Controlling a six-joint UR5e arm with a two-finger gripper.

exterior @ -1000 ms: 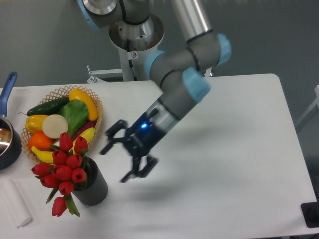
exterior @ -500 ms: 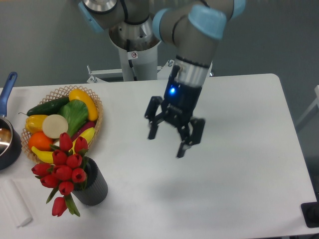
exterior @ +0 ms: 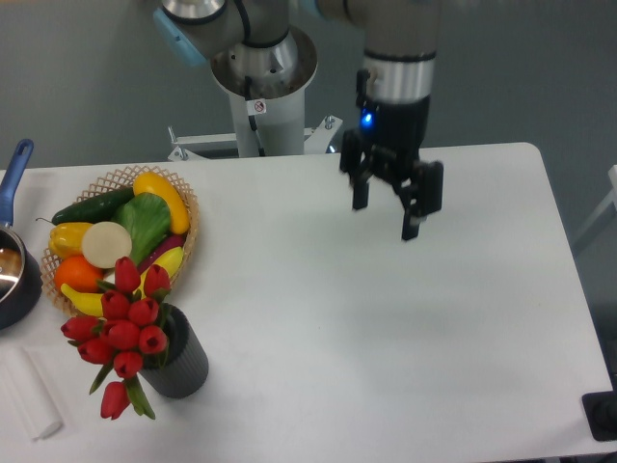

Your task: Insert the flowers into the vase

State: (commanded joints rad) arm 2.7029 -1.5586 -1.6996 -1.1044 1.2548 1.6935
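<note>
The claw (exterior: 386,217) is seen in the fixed camera view hanging above the far right-hand part of the white counter (exterior: 386,328), its fingers spread apart and nothing held between them. A blue light is lit on the wrist above it. It is well apart from everything belonging to the task.

The flowers (exterior: 120,333) are found at the near left of the counter, their stems set into the mouth of the vase (exterior: 178,357), which stands upright. The red heads lean out to the left over the rim, and one bud droops low beside the ribbed wall. How deep the stems sit cannot be told.

Just behind the vase a woven basket (exterior: 188,207) of fruit and vegetables is placed, and at the left edge a blue-handled pot (exterior: 14,260) is partly in view. A white block (exterior: 29,395) lies near the front left corner.

The insertion is judged to be done already, with the arm in a cleared position. Little more seems called for; if the bunch were found too tilted, a return to the vase and a gentle straightening of the stems would be needed, with care taken not to tip the vase.
</note>
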